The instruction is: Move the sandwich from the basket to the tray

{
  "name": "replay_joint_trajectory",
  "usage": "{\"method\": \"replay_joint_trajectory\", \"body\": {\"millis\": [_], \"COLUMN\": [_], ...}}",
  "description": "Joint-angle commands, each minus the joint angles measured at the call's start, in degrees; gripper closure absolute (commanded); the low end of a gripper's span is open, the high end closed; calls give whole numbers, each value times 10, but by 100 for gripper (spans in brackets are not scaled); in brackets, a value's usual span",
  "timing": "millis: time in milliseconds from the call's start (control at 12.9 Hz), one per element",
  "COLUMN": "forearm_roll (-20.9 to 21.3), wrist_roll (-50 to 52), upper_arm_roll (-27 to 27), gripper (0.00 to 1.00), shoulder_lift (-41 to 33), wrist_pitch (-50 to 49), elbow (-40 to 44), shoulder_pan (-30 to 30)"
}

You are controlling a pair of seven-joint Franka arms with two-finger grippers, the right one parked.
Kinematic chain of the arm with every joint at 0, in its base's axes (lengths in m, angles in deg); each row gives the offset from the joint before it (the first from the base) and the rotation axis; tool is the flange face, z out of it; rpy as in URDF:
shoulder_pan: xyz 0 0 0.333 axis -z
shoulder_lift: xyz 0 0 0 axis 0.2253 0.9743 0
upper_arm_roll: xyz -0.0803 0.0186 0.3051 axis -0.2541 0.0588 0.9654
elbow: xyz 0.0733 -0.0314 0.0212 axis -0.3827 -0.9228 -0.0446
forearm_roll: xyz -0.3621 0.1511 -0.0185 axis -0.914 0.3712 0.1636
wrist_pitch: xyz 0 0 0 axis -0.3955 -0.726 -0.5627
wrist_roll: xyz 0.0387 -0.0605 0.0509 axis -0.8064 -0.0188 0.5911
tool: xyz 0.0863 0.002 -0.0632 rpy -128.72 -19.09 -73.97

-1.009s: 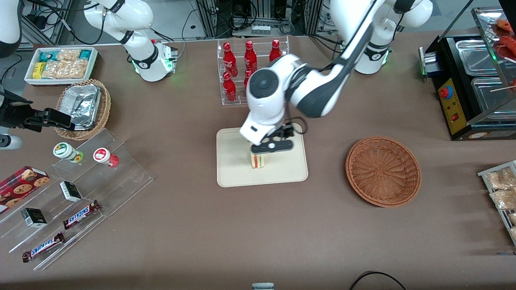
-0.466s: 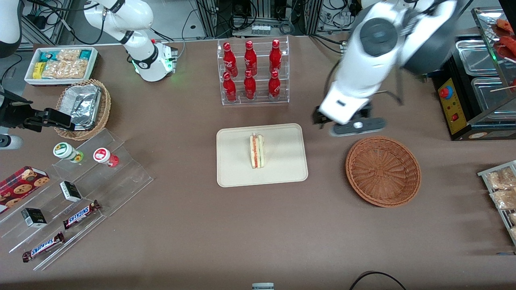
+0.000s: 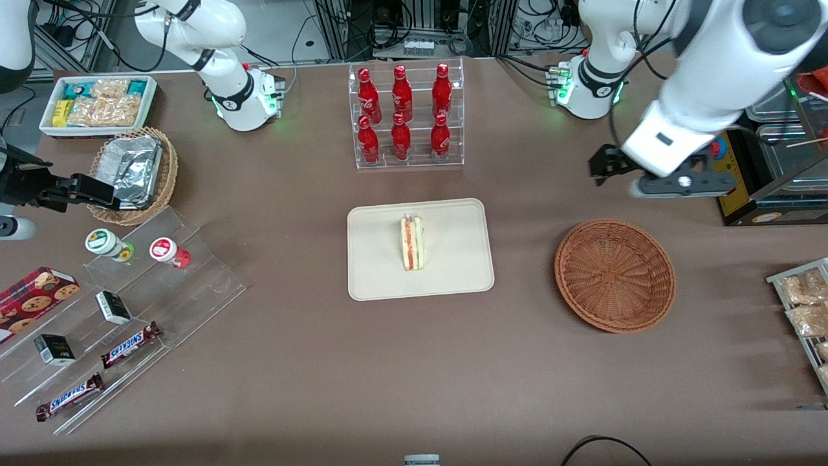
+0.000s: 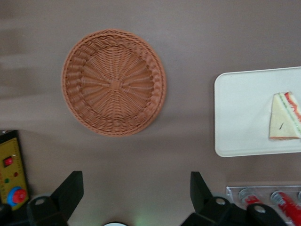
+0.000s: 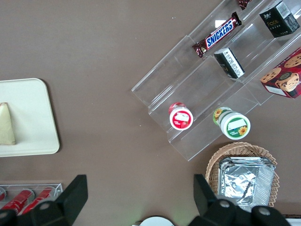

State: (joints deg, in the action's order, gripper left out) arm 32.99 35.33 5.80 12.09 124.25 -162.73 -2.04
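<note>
Hidden or cut off: the hand shows in the front view only as a dark bar under the white wrist; its fingers appear in the left wrist view, spread wide with nothing between them. A snack rack at the working arm's end is cut by the frame edge. The food warmer there is partly covered by the arm.

Surface: brown, matte. Racks, cables and equipment line the room above its upper edge in the front view.

On it:
- Tray, cream, near the middle.
- Sandwich, on the tray, standing on edge, with red and green filling lines showing; also seen in the left wrist view.
- Basket, reddish-brown wicker, nothing in it, beside the tray toward the working arm's end; apart from the tray.
- Clear stand of red bottles, farther from the front camera than the tray.
- Toward the parked arm's end: white bin of packets, tan basket with foil container, clear stepped display with cups, small boxes and Snickers bars.

Hand against task things: raised above the surface, near the basket and farther from the front camera than it, just beside the warmer; well apart from the sandwich and tray.
</note>
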Motion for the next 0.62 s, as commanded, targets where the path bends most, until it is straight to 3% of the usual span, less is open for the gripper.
{"method": "replay_joint_trajectory", "body": {"millis": [0, 388, 543], "forearm_roll": [-5, -9, -9], "wrist_roll": [-55, -70, -67], "upper_arm_roll": [-8, -6, -6], "gripper": [0, 0, 0], "shoulder_lift": [-29, -36, -7], "wrist_pitch": [-17, -9, -10], "elbow": [-15, -4, 26], "shoulder_pan": [-38, -97, -100]}}
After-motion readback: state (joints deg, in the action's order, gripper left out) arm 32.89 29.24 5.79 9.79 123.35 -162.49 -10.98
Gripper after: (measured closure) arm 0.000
